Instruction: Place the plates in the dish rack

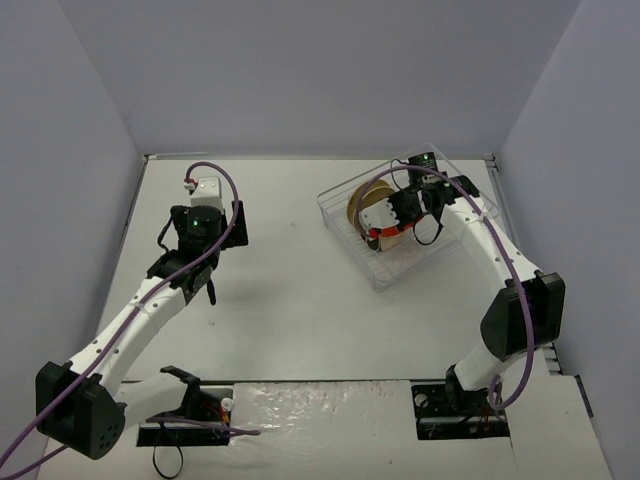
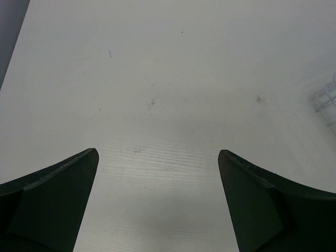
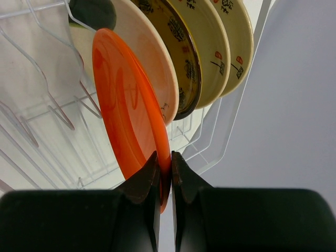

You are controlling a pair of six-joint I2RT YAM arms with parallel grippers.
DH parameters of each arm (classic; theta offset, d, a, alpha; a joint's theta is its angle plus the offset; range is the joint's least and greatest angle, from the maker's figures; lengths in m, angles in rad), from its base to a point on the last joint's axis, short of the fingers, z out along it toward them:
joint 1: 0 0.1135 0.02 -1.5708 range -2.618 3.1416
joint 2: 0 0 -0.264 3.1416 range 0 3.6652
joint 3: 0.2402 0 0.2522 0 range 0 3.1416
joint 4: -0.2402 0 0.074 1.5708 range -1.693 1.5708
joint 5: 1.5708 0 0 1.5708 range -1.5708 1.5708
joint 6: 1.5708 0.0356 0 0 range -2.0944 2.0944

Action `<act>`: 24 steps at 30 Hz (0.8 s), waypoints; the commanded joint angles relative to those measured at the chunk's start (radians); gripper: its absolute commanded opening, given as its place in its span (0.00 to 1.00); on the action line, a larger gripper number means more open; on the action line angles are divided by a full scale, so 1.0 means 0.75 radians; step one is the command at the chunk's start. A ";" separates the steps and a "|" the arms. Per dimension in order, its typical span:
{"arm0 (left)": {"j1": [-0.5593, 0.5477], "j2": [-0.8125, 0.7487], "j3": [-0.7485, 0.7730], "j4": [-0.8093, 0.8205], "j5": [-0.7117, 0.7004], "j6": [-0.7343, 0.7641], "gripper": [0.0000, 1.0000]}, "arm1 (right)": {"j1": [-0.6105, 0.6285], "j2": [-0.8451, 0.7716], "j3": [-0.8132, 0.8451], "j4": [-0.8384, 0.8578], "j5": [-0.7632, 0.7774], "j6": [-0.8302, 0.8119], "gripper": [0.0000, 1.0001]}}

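The right arm is reached out over the far right of the table (image 2: 168, 79), its wrist bent down into the dish rack (image 1: 440, 255). The right gripper (image 3: 164, 157) is clenched on the upper rim of the orange plate (image 3: 126, 105), which is held on edge among the thin dividers. The orange plate is glossy and bright. Just beside it, a dark-rimmed plate (image 3: 186, 63) and cream plates (image 3: 233, 37) with small painted marks are stood upright in a row inside the rack. The left arm is stretched over the left half of the table, and the left gripper (image 2: 157, 155) is spread wide above bare surface, with nothing held.
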 commanded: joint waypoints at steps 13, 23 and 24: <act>0.005 -0.060 0.023 0.023 -0.040 -0.008 0.97 | 0.023 0.041 -0.072 0.130 -0.060 -0.021 0.11; 0.005 -0.071 0.020 0.020 -0.045 0.006 0.97 | 0.025 0.009 -0.057 0.068 -0.130 0.001 0.39; 0.005 -0.072 0.019 0.019 -0.046 0.007 0.97 | 0.025 -0.005 -0.044 0.068 -0.139 0.018 0.42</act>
